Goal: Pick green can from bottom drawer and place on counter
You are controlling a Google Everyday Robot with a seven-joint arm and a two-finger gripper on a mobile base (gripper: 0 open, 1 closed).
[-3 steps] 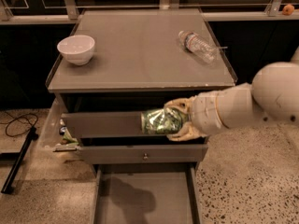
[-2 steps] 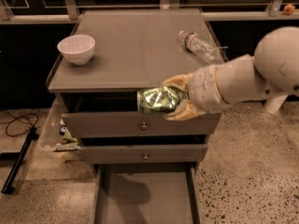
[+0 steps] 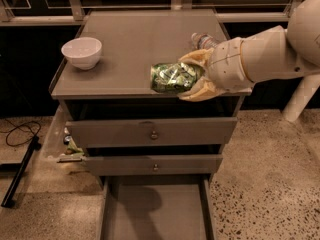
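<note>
The green can [image 3: 172, 77] lies sideways in my gripper [image 3: 192, 76], shiny green with silvery markings. The cream fingers [image 3: 199, 58] are shut on it above and below. The can hangs over the front edge of the counter [image 3: 130, 44], right of centre. The white arm reaches in from the right. The bottom drawer [image 3: 155, 211] is pulled open below, a grey tray with nothing visible on its floor.
A white bowl [image 3: 81, 52] sits on the counter's left side. A clear plastic water bottle [image 3: 201, 40] lies at the right, partly hidden behind my gripper. Two closed drawers with knobs [image 3: 154, 134] are below the counter. A black cable [image 3: 15, 131] lies on the floor at left.
My gripper has lifted the green can from in front of the top drawer up to the counter's front edge.
</note>
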